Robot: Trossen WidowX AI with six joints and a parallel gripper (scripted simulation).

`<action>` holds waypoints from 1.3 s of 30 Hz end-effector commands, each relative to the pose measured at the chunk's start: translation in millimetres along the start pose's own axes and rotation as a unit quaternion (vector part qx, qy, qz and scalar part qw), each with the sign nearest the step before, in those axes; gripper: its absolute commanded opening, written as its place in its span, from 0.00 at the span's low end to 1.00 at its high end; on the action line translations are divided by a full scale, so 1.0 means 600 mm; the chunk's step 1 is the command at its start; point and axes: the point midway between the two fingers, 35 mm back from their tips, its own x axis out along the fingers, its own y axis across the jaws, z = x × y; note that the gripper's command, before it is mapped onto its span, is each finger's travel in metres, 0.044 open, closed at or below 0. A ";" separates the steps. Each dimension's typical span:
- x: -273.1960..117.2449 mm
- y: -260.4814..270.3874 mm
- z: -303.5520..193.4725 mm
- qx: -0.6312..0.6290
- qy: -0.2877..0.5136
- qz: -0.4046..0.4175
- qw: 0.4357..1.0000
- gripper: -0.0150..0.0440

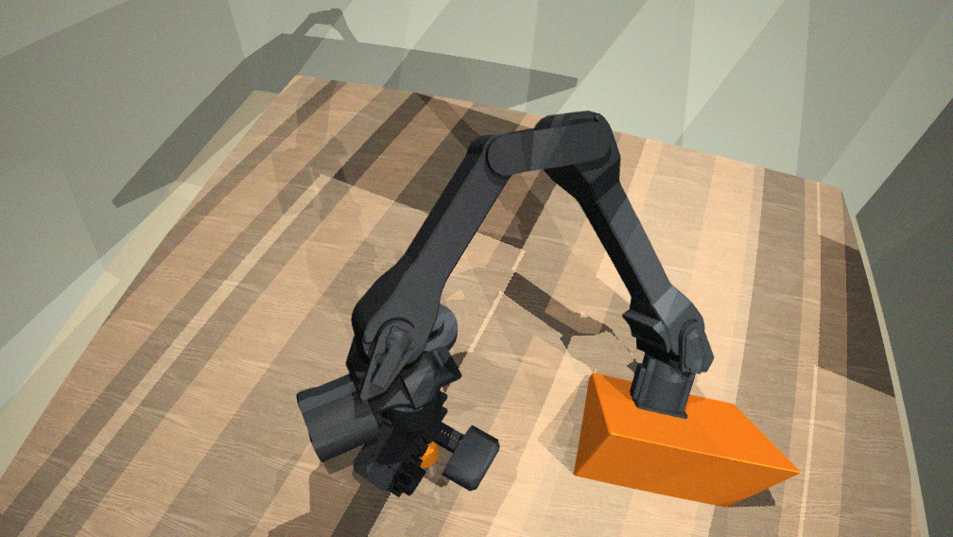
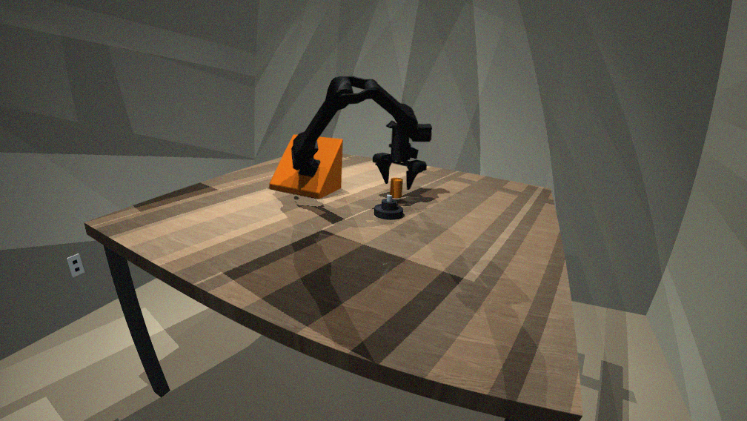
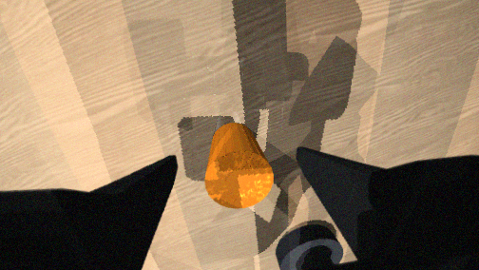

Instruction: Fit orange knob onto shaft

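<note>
The orange knob [image 1: 429, 455] [image 2: 396, 188] [image 3: 239, 186] stands upright on the table as a plain cylinder; its underside and hole are hidden. My gripper [image 2: 397, 184] [image 3: 238, 157] points down, open and empty. Its fingertips stand on either side of the knob's upper part, with a gap on both sides in the wrist view. The dark round pedestal [image 1: 448, 328] [image 2: 388, 212] stands beside the knob, partly behind the arm in the top view and cut off at the wrist view's lower edge. Its short silver shaft [image 2: 389, 197] stands up bare; its flat side is too small to make out.
The arm's base sits on an orange wedge block [image 1: 673, 459] [image 2: 330, 156], well to one side of the knob. The wooden table [image 1: 219, 320] [image 2: 407, 319] carries everything. Hard shadows cross it. In the wrist view, the pedestal lies close to the right finger.
</note>
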 end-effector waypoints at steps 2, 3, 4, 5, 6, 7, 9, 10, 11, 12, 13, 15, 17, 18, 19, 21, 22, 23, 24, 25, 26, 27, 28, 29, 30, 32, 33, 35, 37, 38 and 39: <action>0.016 0.001 -0.003 -0.002 0.003 0.000 1.000 1.00; 0.019 0.001 -0.003 -0.002 0.003 0.000 1.000 1.00; 0.021 0.001 -0.003 -0.002 0.003 0.000 1.000 1.00; 0.024 0.001 -0.003 -0.002 0.003 0.000 1.000 1.00; 0.026 0.001 -0.004 -0.002 0.003 0.000 1.000 1.00; 0.029 0.002 -0.004 -0.002 0.004 0.000 1.000 1.00; 0.034 0.002 -0.004 -0.002 0.004 0.000 1.000 1.00; 0.037 0.002 -0.005 -0.002 0.004 0.000 1.000 1.00; 0.039 0.002 -0.005 -0.002 0.004 0.000 1.000 1.00; 0.041 0.002 -0.005 -0.002 0.004 0.000 1.000 1.00; 0.043 0.002 -0.005 -0.002 0.004 0.000 1.000 1.00; 0.043 0.002 -0.005 -0.002 0.004 0.000 1.000 0.96; 0.043 0.002 -0.005 -0.002 0.004 0.000 1.000 0.87; 0.043 0.002 -0.005 -0.002 0.004 0.000 1.000 0.82; 0.043 0.002 -0.005 -0.002 0.004 0.000 1.000 0.78; 0.043 0.002 -0.005 -0.002 0.004 0.000 1.000 0.69; 0.043 0.002 -0.005 -0.002 0.004 0.000 1.000 0.64; 0.043 0.002 -0.005 -0.002 0.004 0.000 1.000 0.60; 0.043 0.002 -0.005 -0.002 0.004 0.000 1.000 0.56; 0.043 0.002 -0.005 -0.002 0.004 0.000 1.000 0.54; 0.043 0.002 -0.005 -0.002 0.004 0.000 1.000 0.53; 0.043 0.002 -0.005 -0.002 0.004 0.000 1.000 0.52; 0.043 0.002 -0.005 -0.002 0.004 0.000 1.000 0.51; 0.043 0.002 -0.005 -0.002 0.004 0.000 1.000 0.50; 0.043 0.002 -0.005 -0.002 0.004 0.000 1.000 0.49; 0.042 0.002 -0.005 -0.002 0.004 0.000 1.000 0.40; 0.040 0.002 -0.005 -0.002 0.004 0.000 1.000 0.35; 0.031 0.000 -0.003 -0.002 0.003 0.000 1.000 0.26; 0.022 -0.001 -0.001 -0.003 0.003 0.000 1.000 0.25; 0.017 -0.002 0.000 -0.003 0.002 0.000 1.000 0.25; 0.012 -0.003 0.001 -0.003 0.002 0.000 1.000 0.25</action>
